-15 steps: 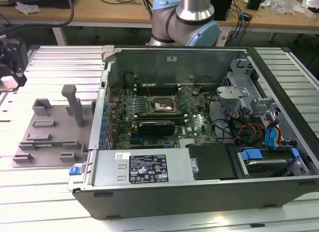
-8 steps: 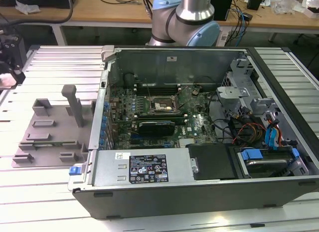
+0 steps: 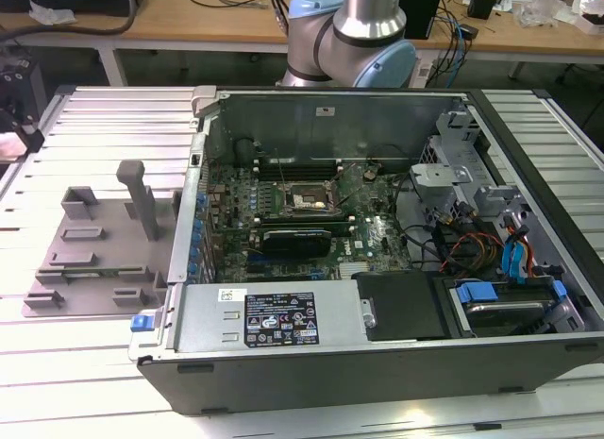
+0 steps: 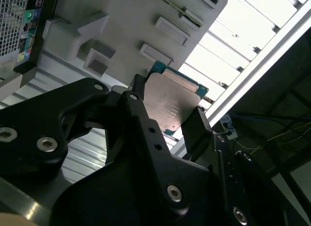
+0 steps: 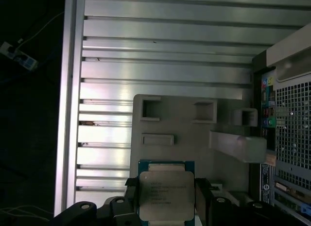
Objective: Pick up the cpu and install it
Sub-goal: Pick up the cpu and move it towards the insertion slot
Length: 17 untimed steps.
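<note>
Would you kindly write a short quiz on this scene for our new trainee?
1. True or false: the black gripper is shut on the flat square silver-topped cpu.
2. In the first wrist view, what lies behind the cpu? A) a grey moulded plastic fixture tray B) a keyboard C) a blue bin
3. Fill in: in the exterior view, the tray sits on the exterior view's ___ of the open dark metal computer case.
Key: 1 true; 2 A; 3 left.

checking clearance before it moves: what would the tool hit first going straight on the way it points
Likely the grey fixture tray, beyond the cpu the tool holds; depth is unclear.
</note>
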{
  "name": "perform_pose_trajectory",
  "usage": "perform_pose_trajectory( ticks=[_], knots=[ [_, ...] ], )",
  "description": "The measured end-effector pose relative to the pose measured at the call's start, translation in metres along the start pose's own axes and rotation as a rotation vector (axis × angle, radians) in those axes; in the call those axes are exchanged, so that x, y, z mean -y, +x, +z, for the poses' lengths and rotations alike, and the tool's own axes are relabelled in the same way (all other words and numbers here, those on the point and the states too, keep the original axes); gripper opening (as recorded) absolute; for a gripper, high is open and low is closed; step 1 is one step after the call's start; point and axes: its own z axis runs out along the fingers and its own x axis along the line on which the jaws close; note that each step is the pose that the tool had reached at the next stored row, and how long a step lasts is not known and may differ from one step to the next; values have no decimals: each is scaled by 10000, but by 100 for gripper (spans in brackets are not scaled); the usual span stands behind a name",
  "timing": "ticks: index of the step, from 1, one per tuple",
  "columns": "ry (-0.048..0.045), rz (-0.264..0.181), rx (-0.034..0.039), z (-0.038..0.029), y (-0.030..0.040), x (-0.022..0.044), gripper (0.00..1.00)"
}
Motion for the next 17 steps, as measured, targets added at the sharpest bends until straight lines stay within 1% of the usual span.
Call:
perform_pose_trajectory(
  ticks=[5, 9, 12, 17],
  knots=[
    [0, 0, 0, -75, -2, -4, 55],
    [-1, 0, 4, -169, -4, -8, 55],
    [0, 0, 6, -210, -5, -10, 55],
    [0, 0, 10, -313, -7, -17, 55]
  ],
)
